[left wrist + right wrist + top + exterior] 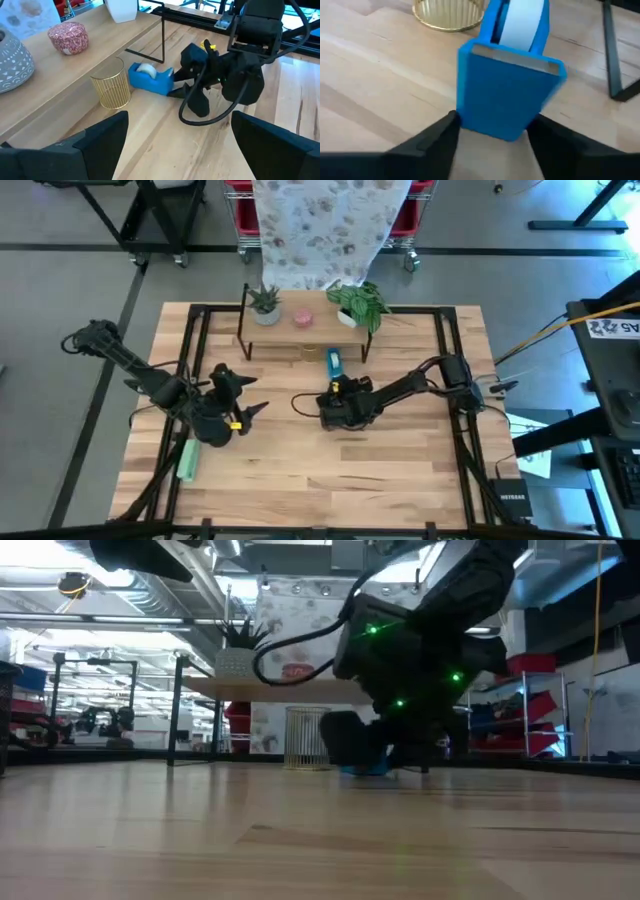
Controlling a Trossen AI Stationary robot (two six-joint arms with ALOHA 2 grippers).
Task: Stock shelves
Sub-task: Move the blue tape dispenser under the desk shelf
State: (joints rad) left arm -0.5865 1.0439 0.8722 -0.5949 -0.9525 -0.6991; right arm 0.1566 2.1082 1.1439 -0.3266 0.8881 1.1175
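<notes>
The shelves (pixel 305 330) stand at the table's far middle; their plank top (pixel 100 50) carries two potted plants and a pink tin (pixel 68 37). A blue tape dispenser (pixel 333 362) lies on the table at the rack's front edge, beside a gold wire cup (pixel 112 90). My right gripper (pixel 336 388) reaches toward the far edge and is shut on the dispenser (pixel 507 95). My left gripper (pixel 247 406) hovers open to the left of it, its fingers wide apart (pixel 175 150) with nothing between them. My right gripper pinches the dispenser's near end (pixel 495 127) between its two fingers, one on each long side. The fingers (pixel 437 135) come in low from the table's near side and lie along the dispenser. Its base looks to be on the table (pixel 150 87).
A green object (pixel 187 460) lies on the table's left part, near my left arm. Black rails (pixel 455 410) run along the tabletop's sides. The rack's thin black legs (pixel 163 35) stand close to the dispenser. Bare wood lies in front of both grippers.
</notes>
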